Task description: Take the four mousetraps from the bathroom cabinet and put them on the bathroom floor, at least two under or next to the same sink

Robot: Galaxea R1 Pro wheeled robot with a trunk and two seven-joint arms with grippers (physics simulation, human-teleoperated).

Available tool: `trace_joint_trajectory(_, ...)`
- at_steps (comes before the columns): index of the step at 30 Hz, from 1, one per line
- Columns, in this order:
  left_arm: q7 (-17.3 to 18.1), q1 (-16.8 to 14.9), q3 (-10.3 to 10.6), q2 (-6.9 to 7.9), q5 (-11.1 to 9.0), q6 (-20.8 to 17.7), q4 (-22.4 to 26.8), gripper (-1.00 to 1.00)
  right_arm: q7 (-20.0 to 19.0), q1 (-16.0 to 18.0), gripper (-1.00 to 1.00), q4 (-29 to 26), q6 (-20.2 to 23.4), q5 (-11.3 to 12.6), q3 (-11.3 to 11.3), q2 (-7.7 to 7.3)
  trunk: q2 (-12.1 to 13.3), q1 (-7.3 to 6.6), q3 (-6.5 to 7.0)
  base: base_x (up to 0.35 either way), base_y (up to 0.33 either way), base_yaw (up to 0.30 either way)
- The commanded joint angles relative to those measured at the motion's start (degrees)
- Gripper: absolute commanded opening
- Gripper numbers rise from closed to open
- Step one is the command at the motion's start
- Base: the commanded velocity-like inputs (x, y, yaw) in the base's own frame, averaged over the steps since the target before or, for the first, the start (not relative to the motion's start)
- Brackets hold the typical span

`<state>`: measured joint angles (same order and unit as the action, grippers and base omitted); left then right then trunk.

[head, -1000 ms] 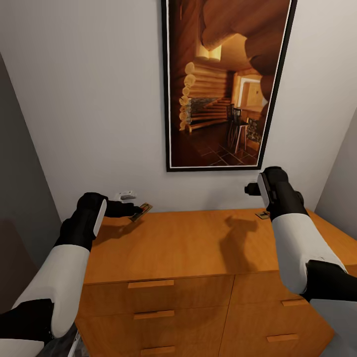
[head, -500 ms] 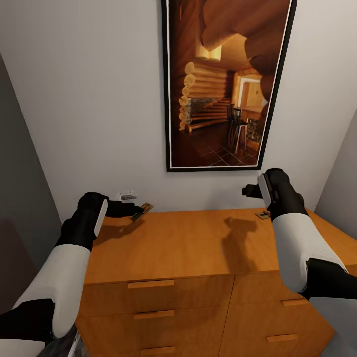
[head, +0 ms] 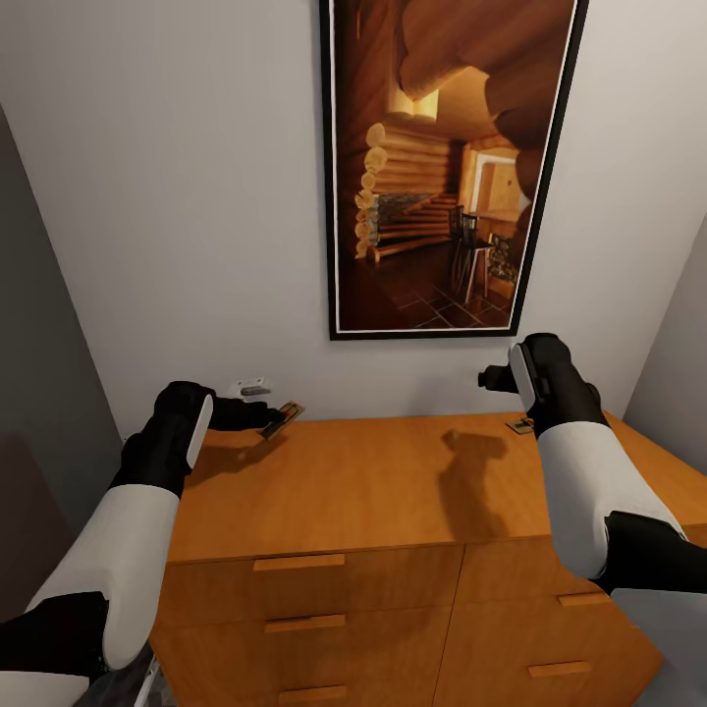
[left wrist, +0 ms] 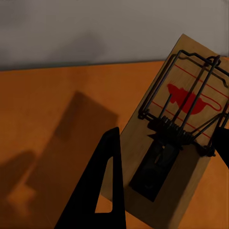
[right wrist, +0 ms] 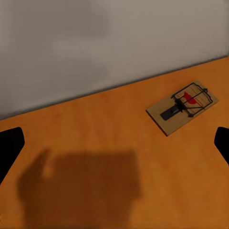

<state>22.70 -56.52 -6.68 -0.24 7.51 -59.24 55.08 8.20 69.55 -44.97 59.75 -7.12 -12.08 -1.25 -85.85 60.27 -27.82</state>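
The cabinet [head: 373, 491] is an orange-brown chest of drawers against the wall. At its back left corner my left gripper [head: 267, 418] is shut on a mousetrap [head: 285, 414], which is tilted just above the top. In the left wrist view this mousetrap [left wrist: 176, 143] lies between the dark fingers [left wrist: 107, 186], which press on its long edges. A second mousetrap [head: 519, 425] lies flat at the back right of the top. My right gripper [head: 491, 377] hovers open above and just left of it. In the right wrist view that mousetrap [right wrist: 182, 106] lies ahead of the wide-apart gripper [right wrist: 114, 145].
A tall framed picture [head: 447, 167] of a log cabin interior hangs on the white wall behind the cabinet. Grey walls close in at the left [head: 39, 393] and right [head: 678, 363]. Drawer fronts with slim bar handles [head: 299, 563] face me below the top.
My right gripper has edged slightly left, and its shadow on the cabinet top has shifted with it. The left gripper and its mousetrap have barely moved.
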Motion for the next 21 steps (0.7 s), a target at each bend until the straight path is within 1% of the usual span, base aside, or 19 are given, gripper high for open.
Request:
trace_joint_trajectory(1, 0.6, -0.1, -0.1, -0.03, 0.6, -0.2, 0.1, -1.00, -0.4, 0.1, 1.00, 0.0, 0.3, -0.5, -0.1, 0.02, 0.0, 0.00, -0.07, 0.000, 0.000, 0.000)
trace_joint_trajectory(16, 0.5, -0.1, -0.1, -0.03, 0.4, -0.2, 0.0, -1.00, -0.5, 0.0, 1.00, 0.0, 0.3, -0.5, -0.3, -0.05, 0.0, 0.00, -0.07, 0.000, 0.000, 0.000)
trace_joint_trajectory(21, 0.6, -0.1, -0.2, -0.03, 0.4, -0.2, 0.0, -1.00, -0.5, 0.1, 1.00, 0.0, 0.3, -0.4, -0.3, -0.13, 0.0, 0.00, -0.07, 0.080, 0.000, 0.000)
